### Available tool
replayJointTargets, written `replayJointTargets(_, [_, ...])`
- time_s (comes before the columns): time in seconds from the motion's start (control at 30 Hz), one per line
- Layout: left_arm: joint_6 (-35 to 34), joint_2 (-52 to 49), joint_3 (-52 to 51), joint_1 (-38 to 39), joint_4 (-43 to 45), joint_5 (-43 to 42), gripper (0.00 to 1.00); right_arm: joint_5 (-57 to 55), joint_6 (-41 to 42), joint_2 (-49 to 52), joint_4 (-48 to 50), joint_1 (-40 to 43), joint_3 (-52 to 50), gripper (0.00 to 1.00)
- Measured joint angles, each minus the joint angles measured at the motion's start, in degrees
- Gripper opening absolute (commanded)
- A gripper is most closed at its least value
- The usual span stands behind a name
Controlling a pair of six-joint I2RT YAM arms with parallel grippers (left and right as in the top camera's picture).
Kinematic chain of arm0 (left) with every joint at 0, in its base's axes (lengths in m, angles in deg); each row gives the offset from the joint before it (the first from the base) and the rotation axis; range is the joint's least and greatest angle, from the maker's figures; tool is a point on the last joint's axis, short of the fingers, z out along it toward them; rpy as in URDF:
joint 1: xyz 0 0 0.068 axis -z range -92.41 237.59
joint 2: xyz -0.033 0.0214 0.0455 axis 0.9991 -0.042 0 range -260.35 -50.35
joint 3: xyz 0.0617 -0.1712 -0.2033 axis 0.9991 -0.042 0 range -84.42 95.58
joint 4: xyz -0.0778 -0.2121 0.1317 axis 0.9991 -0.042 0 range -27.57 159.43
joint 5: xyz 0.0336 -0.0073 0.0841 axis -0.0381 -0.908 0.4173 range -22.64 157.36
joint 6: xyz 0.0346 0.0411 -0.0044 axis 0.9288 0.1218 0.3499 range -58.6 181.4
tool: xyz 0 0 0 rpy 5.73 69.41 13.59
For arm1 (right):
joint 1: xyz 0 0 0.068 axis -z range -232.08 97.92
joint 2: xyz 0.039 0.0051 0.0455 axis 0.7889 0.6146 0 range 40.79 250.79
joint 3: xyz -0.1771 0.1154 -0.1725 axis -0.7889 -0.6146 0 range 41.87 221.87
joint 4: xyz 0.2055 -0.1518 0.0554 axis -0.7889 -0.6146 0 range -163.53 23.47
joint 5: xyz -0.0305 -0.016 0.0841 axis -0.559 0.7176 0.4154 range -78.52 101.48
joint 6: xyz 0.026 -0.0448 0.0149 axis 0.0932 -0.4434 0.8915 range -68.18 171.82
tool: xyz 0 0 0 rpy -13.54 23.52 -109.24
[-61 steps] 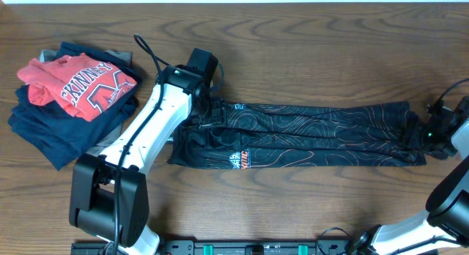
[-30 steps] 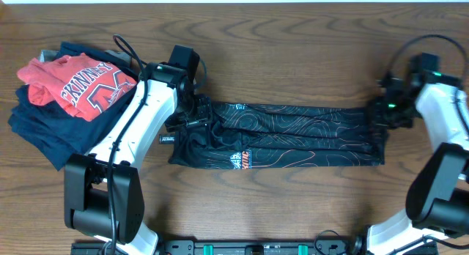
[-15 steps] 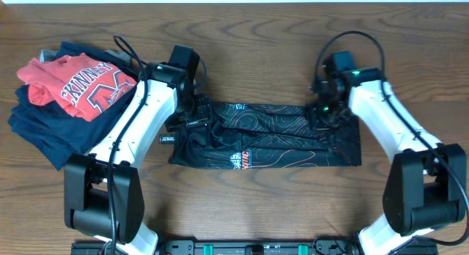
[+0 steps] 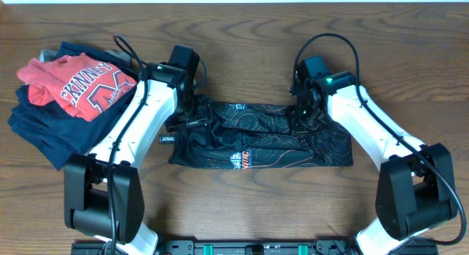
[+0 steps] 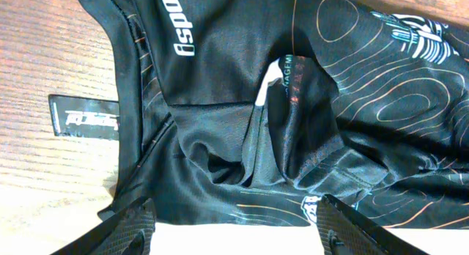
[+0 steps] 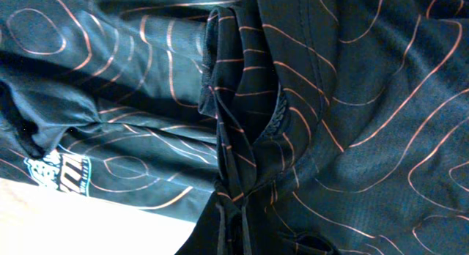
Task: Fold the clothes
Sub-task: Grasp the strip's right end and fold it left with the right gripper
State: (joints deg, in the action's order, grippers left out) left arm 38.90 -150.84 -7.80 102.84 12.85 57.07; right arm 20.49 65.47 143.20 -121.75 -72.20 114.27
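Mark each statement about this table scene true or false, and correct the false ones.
1. The red shirt lies on a pile of navy clothes. True.
2. The black garment is plain. False: thin orange wavy lines and a logo run over it.
3. The left gripper is open above the black garment. True.
4. The red shirt is on the right arm's side. False: it lies beside the left arm.
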Motion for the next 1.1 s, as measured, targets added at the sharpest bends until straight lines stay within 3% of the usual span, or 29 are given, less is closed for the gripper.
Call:
replayJointTargets(0.07, [0.0,0.0,0.0,0.0,0.0,0.0,0.72,0.5,0.6,0.0,0.3,-0.4,0.0,0.15])
replayJointTargets(0.17, [0.0,0.0,0.0,0.0,0.0,0.0,0.72,2.2,1.0,0.0,0.3,-1.2,0.0,0.41])
replayJointTargets(0.3, [0.0,0.0,0.0,0.0,-0.1,0.0,0.72,4.6,-0.5,0.0,-0.2,-2.1,0.0,0.48])
replayJointTargets(0.6, [0.0,0.0,0.0,0.0,-1.4,0.2,0.77,-1.1,1.0,0.0,-1.6,-2.0,0.0,0.51])
replayJointTargets(0.77, [0.0,0.0,0.0,0.0,-1.7,1.2,0.77,-8.9,4.8,0.0,-2.6,0.6,0.0,0.44])
replayJointTargets(1.1, [0.0,0.0,0.0,0.0,-1.8,1.7,0.77,-8.0,4.8,0.0,0.9,1.4,-5.9,0.45])
